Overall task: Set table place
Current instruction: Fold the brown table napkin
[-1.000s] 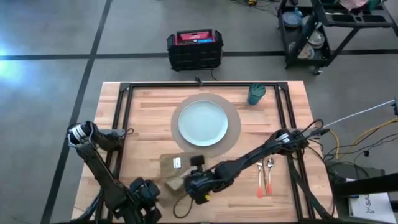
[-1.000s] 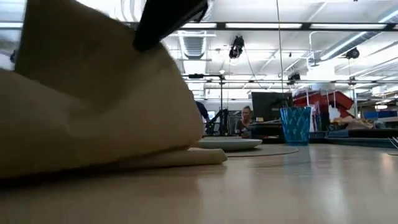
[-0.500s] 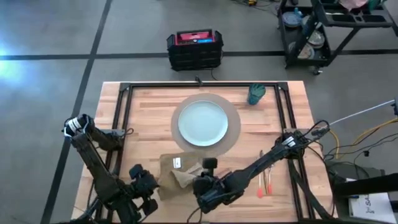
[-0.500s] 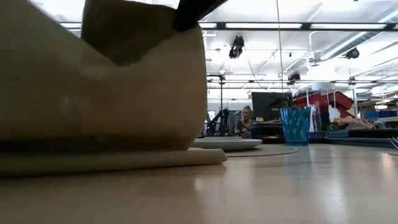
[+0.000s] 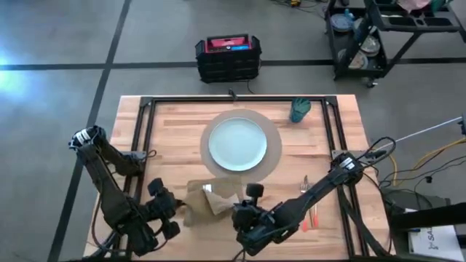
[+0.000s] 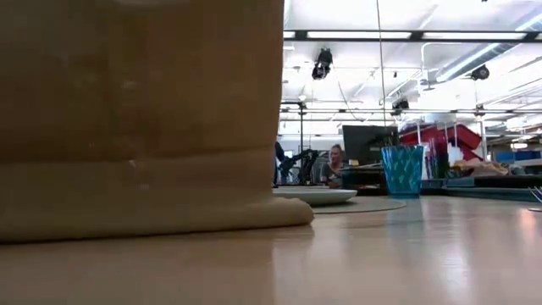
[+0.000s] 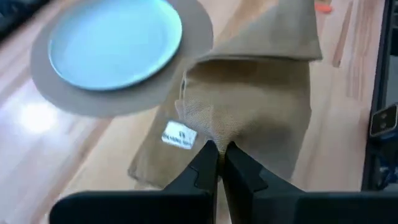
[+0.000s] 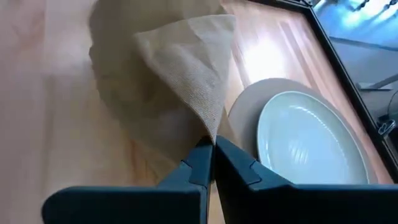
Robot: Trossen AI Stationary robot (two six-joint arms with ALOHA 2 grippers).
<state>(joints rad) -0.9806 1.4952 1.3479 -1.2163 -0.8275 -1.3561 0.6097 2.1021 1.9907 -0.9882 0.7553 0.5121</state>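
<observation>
High view: we have both grippers pinched on the brown napkin [image 5: 211, 201], left gripper [image 7: 217, 155] at its near-left edge, right gripper [image 8: 210, 148] lifting a folded corner; plate [image 5: 237, 143] on its mat [image 5: 273, 156] lies just beyond them on the table [image 5: 175, 138]

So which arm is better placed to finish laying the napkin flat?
Hard to favour either: left gripper and right gripper are both shut on the napkin beside the plate.
</observation>
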